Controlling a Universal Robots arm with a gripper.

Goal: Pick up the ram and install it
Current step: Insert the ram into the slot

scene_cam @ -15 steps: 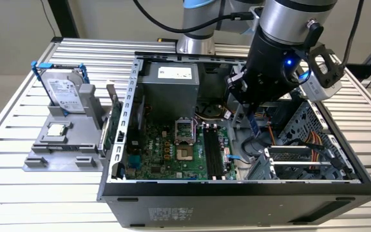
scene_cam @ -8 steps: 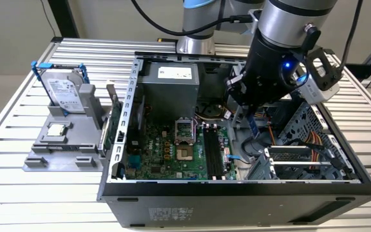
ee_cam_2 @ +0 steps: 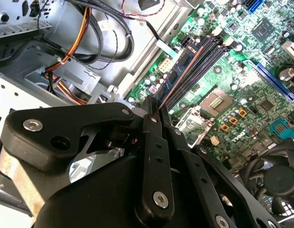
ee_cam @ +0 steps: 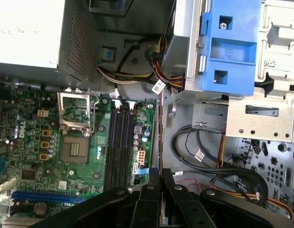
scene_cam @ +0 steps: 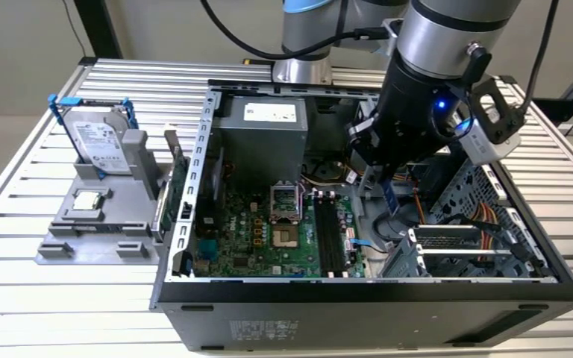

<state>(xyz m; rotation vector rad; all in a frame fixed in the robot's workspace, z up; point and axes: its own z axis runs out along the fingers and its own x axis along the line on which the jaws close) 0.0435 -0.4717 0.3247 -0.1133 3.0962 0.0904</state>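
Now the gripper (ee_cam: 161, 176) pinches the ram (ee_cam: 159, 135), a long, thin sliver seen edge-on. It hangs just beside the dark memory slots (ee_cam: 117, 142) of the motherboard (ee_cam: 28, 156).

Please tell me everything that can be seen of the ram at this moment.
The ram is a thin, narrow stick with dark chips on its blue face, seen almost edge-on in the first wrist view. The pincer is shut on it, and nothing else seems to touch it. It hangs inside the open case, just beside the green motherboard. In the first wrist view it runs roughly parallel to the black slots, beside them and not seated in any.
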